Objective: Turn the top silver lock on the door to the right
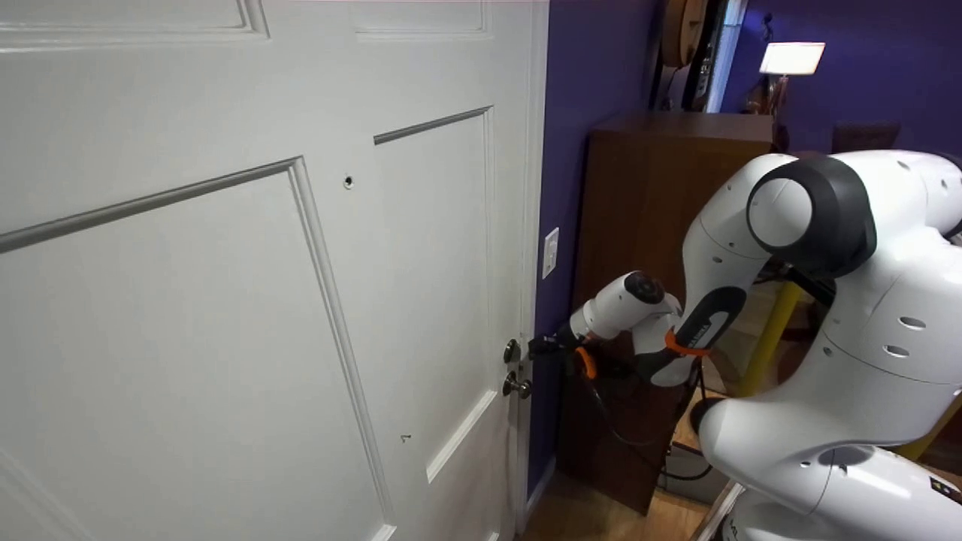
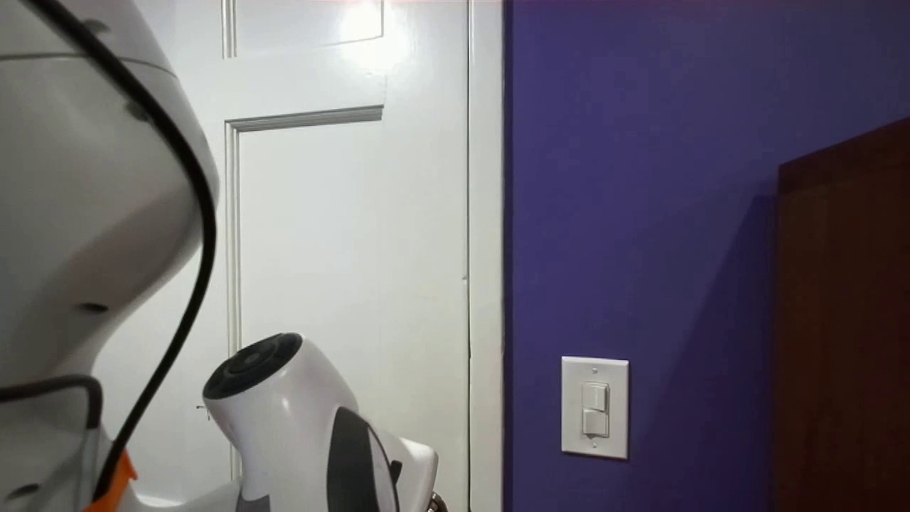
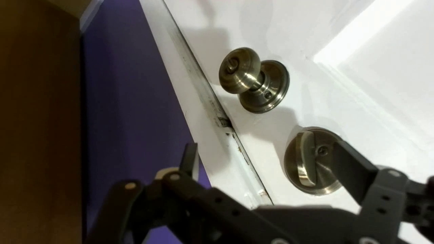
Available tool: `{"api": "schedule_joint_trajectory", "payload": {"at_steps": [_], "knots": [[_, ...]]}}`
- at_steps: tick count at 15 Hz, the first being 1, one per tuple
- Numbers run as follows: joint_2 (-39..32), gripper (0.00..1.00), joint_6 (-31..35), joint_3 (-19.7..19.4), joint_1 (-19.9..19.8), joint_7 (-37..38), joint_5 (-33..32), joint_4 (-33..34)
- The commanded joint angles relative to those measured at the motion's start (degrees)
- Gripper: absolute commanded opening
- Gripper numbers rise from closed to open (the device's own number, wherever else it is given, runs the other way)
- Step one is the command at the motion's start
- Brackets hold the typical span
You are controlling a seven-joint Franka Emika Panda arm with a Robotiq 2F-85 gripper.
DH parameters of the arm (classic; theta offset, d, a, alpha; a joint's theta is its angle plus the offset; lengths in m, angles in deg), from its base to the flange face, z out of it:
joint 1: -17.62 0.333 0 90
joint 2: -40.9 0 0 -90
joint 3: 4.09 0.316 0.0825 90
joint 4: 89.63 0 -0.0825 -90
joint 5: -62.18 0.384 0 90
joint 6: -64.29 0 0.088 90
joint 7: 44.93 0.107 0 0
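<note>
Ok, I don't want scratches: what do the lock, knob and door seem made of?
Lock: probably metal, satin finish, by its soft brownish sheen; solid or plated, unclear. Knob: similar metal, shinier, by bright highlights on its curve. Door: glossy white paint, since light glares off it; perhaps wood, given the moulded panels, but paint hides it.

On the door (image 1: 436, 248), the lock (image 1: 512, 351) sits above the knob (image 1: 518, 385), the tool (image 1: 535, 348) near the lock. Between the door and the cabinet (image 2: 846, 320), the wall (image 2: 640, 178) bears a switch (image 2: 595, 407).
</note>
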Motion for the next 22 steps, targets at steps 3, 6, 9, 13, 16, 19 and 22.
{"api": "schedule_joint_trajectory", "payload": {"at_steps": [3,6,9,13,16,19,22], "knots": [[10.9,1.00,1.7,-0.6,-0.3,0.9,-6.1,0.1],[15.4,1.00,4.2,-2.5,-0.1,1.2,-7.8,0.1],[17.1,1.00,5.3,-4.8,0.2,3.8,-12.3,0.1],[18.0,1.00,5.9,-6.4,-0.3,9.4,-20.1,0.1],[20.1,1.00,8.5,-7.3,-0.7,13.1,-24.6,0.4],[23.5,1.00,13.1,-9.2,-0.6,15.3,-27.0,1.0],[26.6,1.00,17.0,-11.1,-0.6,17.0,-28.1,1.6]]}}
